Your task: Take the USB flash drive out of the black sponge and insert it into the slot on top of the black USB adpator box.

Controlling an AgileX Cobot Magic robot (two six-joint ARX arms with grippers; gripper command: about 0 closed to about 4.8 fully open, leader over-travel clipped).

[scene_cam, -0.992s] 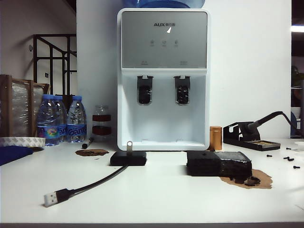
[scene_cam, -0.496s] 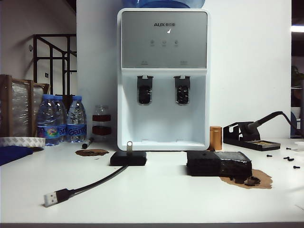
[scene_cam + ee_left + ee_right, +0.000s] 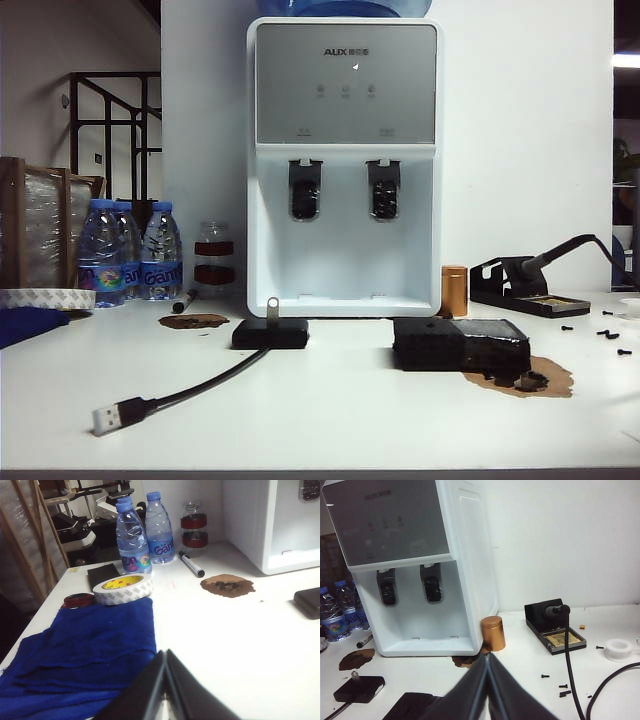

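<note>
The silver USB flash drive [image 3: 272, 305] stands upright in the slot on top of the black USB adaptor box [image 3: 270, 333], loop end up, in front of the dispenser. It also shows in the right wrist view as the flash drive [image 3: 355, 675] on the box [image 3: 359, 688]. The box's cable runs to a silver plug [image 3: 107, 418]. The black sponge [image 3: 460, 343] lies to the right with nothing sticking out of it. Neither arm appears in the exterior view. My left gripper [image 3: 166, 652] is shut and empty over a blue cloth's edge. My right gripper [image 3: 489, 655] is shut and empty, above the sponge [image 3: 412, 705].
A white water dispenser [image 3: 343, 170] stands behind the box. Water bottles [image 3: 128, 250], a jar, a marker [image 3: 191, 564], a tape roll [image 3: 122, 588] and a blue cloth [image 3: 85, 655] are at the left. A copper can [image 3: 454, 290], soldering stand [image 3: 525, 290] and loose screws [image 3: 608, 335] are at the right.
</note>
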